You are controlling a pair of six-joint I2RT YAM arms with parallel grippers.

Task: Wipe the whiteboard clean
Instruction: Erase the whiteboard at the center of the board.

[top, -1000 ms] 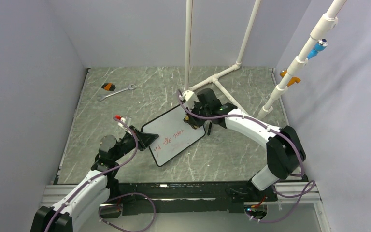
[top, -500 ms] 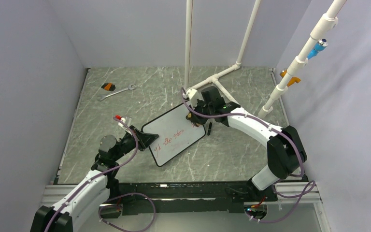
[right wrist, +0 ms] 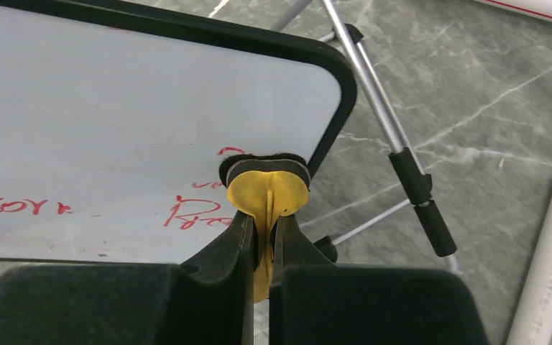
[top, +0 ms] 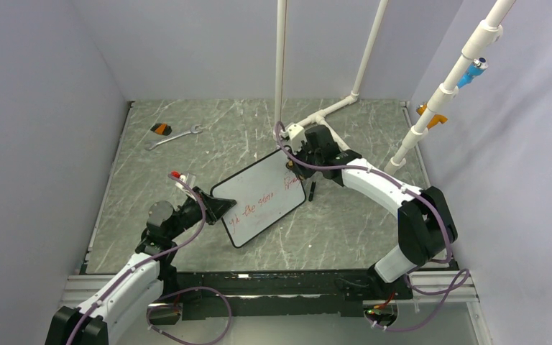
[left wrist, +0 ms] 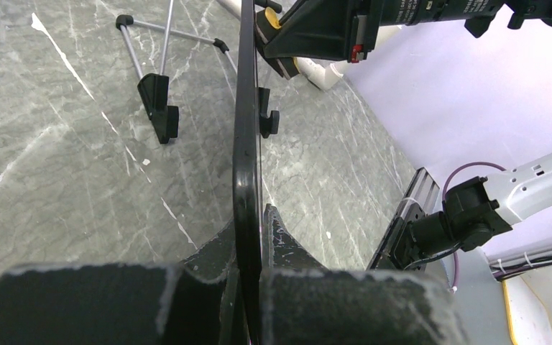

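Moved: the right gripper (top: 288,157) has slid a little way at the board's far right corner, and a red word it covered a second ago now shows.
Unchanged: the left gripper (top: 226,207), the tilt of the whiteboard (top: 259,205) and the wrench (top: 175,136) at the far left sit as before.
Left fingers: clenched on the board's black frame at its near-left edge, which the wrist view shows edge-on. This is probably to brace the board against the push of wiping.
Right fingers: pinched on a small yellow eraser pad (right wrist: 267,188), whose dark felt face rests on the white surface just inside the rounded corner.
Board's place: middle of the table (top: 187,165), between the two arms, propped at a slant on its wire legs (right wrist: 420,198).
Writing: red lines run across the lower half, including beside the pad.
Progress: judged early, since most of the writing remains to be wiped.
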